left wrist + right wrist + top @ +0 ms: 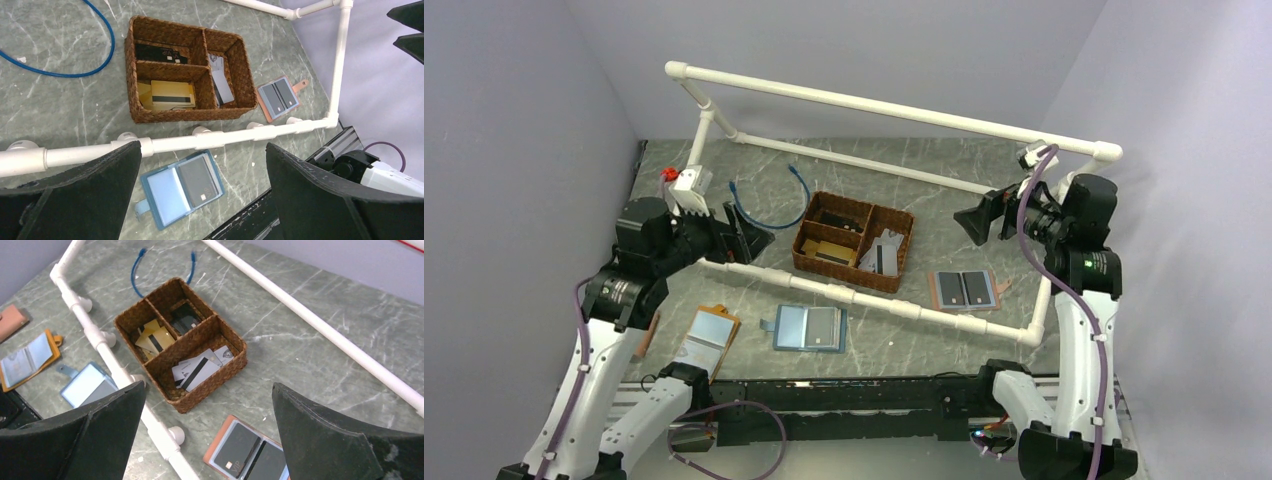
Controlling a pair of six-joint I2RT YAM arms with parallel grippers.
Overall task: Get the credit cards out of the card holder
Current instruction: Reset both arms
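Both arms are raised with elbows bent, wrists turned inward toward each other above the marble-patterned table (pixel 944 160). The left gripper (pixel 749 232) hangs over the left end of the white PVC pipe frame (pixel 864 297), the right gripper (pixel 972 222) over its right end. Each has its fingers spread wide and holds nothing.

The slate-blue card holder (pixel 791 327) lies open and flat (strap tab to the left) on the near side of the frame's front rail, just right of the orange-tan holder (pixel 707 335). One dark grey credit card (pixel 200 180) shows in its right pocket. The wicker basket (pixel 849 278) sits behind the rail.
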